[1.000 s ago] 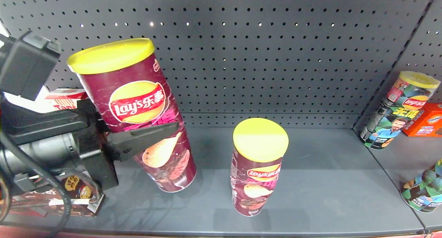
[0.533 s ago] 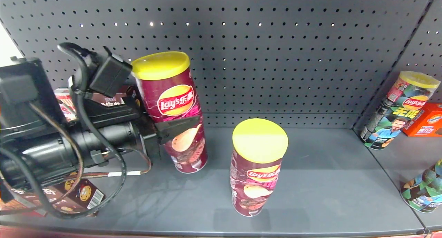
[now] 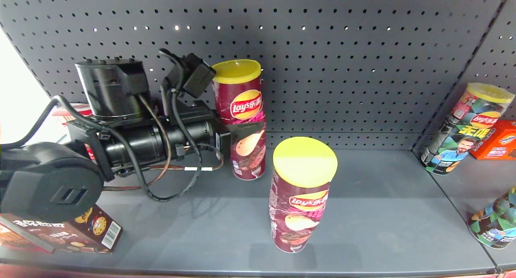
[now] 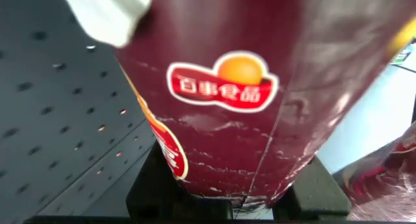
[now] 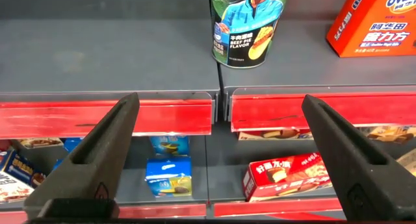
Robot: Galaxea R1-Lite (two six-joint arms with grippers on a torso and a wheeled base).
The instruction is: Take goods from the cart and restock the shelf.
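Glossy cylindrical chip can (image 3: 242,108) (cardboard, perhaps)

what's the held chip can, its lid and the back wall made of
The chip can looks like glossy printed cardboard; creased scuffs show. Its lid: smooth yellow plastic, probably. The back wall: grey painted metal, seemingly, punched with regular holes.

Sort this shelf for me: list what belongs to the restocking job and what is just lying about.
Job: left pincer, shut on the maroon chip can; the shelf; the matching can standing in front of it.
Lying about: green can at the far right; orange box; brown box at front left; right pincer, open, holding nothing.
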